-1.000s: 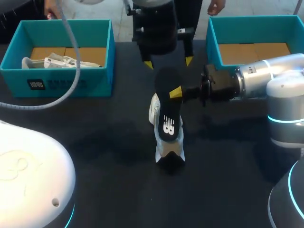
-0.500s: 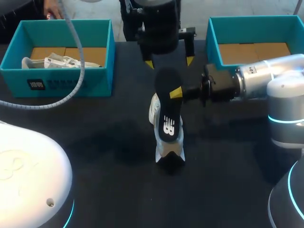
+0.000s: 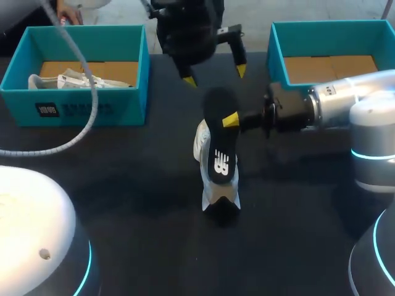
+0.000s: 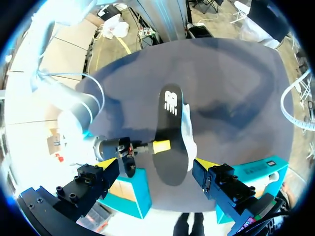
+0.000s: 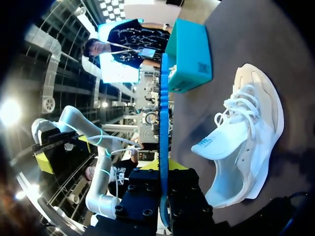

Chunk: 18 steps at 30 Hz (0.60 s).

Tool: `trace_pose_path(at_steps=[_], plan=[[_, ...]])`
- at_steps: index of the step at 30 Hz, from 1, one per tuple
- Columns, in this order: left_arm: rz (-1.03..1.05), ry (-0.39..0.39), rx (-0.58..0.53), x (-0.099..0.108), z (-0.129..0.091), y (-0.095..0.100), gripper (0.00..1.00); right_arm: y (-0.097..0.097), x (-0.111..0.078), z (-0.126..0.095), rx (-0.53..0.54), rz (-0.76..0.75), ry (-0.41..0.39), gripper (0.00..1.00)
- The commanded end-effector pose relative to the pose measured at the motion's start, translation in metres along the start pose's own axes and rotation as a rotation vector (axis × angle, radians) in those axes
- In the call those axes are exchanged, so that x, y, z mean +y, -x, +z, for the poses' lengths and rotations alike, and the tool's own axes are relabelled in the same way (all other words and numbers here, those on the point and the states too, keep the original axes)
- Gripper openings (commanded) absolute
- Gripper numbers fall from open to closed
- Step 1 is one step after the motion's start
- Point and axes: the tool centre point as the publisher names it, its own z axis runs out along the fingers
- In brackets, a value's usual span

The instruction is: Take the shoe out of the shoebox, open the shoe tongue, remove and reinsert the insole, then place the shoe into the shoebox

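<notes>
1. Since the insole has to go back into the shoe, the right gripper pinches it by one long edge near its broad end. In the right wrist view the insole runs edge-on between the fingers and straight out ahead of them.
2. Held this way, the insole hangs over the shoe with its logo face up. The shoe stands on the table under and just beside the gripped insole, tongue lifted and mouth open (whether insole and shoe touch, I cannot tell).
3. My guess is that the high pinch keeps the insole's narrow end free to be steered into the shoe's opening.
4. With its fingers spread wide and nothing between them, the left gripper hovers just beyond the insole's broad end. From its own wrist view the insole and the right gripper lie directly ahead of it. It looks placed to help, perhaps to steady the shoe or take the insole.
5. Well to the side of the left gripper, the left shoebox holds a second white shoe on a brown liner.
6. Just behind the right gripper's wrist, the right shoebox shows only its brown liner.
</notes>
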Motion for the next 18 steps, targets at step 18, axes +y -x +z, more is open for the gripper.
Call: trace_pose_path(at_steps=[18], plan=[[0.032,-0.041,-0.691,-0.032,-0.016,-0.051,1.00,-0.014,-0.007,-0.022,-0.025,0.020,0.026,0.00]])
